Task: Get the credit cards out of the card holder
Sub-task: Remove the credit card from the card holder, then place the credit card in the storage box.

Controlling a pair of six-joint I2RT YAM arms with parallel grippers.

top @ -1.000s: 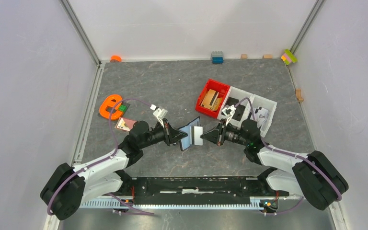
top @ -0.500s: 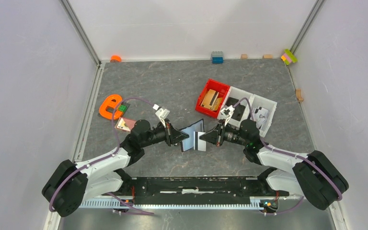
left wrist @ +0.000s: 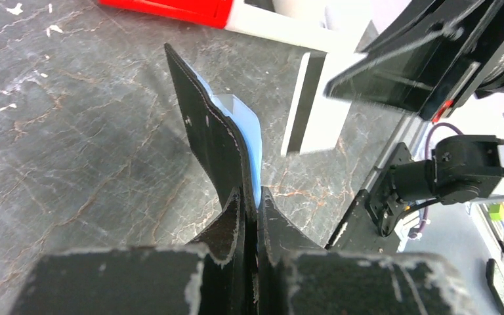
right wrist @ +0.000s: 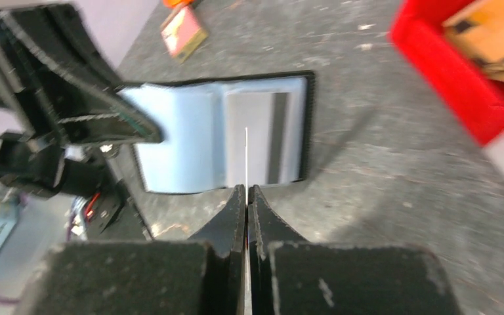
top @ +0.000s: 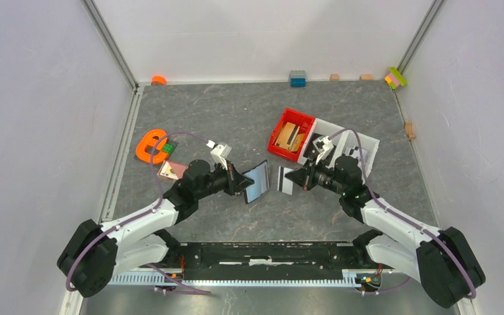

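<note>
Top external shows my left claw (top: 243,183) pinching the open black card holder (top: 258,180) mid-table; my right claw (top: 294,178) is pressed onto a greyish credit card (top: 283,183) just right of it, not touching.

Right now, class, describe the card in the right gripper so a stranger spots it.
Find the red plastic bin. Nearer the arms, the right gripper pinches a thin greyish-white card, clear of the open black wallet: the only card in a gripper.
</note>
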